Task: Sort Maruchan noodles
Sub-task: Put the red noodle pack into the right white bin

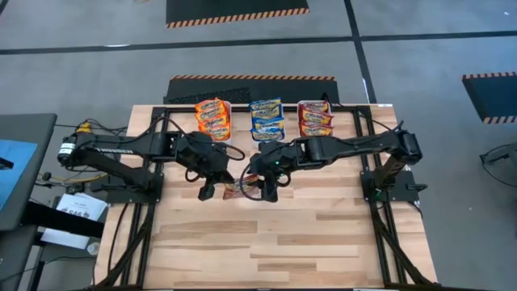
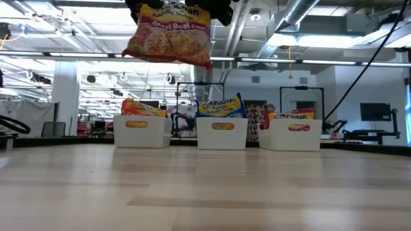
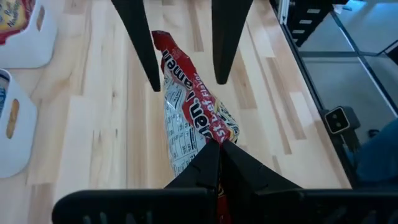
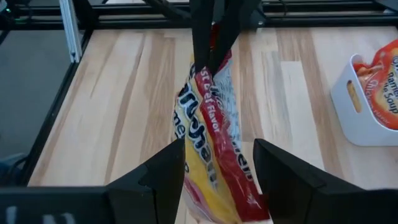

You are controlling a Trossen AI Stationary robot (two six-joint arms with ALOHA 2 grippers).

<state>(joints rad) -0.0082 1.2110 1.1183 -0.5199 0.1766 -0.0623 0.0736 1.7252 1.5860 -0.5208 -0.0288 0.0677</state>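
Red noodle pkt (image 3: 186,118) in left tool (image 3: 219,152)

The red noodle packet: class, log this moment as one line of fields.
left pincer: shut on red noodle packet | right pincer: open, straddling packet's other end | packet: held above table | bins: three, holding packets

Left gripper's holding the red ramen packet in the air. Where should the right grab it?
On the free end opposite the left gripper, across the thin faces. The red ramen packet hangs edge-on between the open fingers of the right gripper, so closing there from its own side pinches the flat wrapper.
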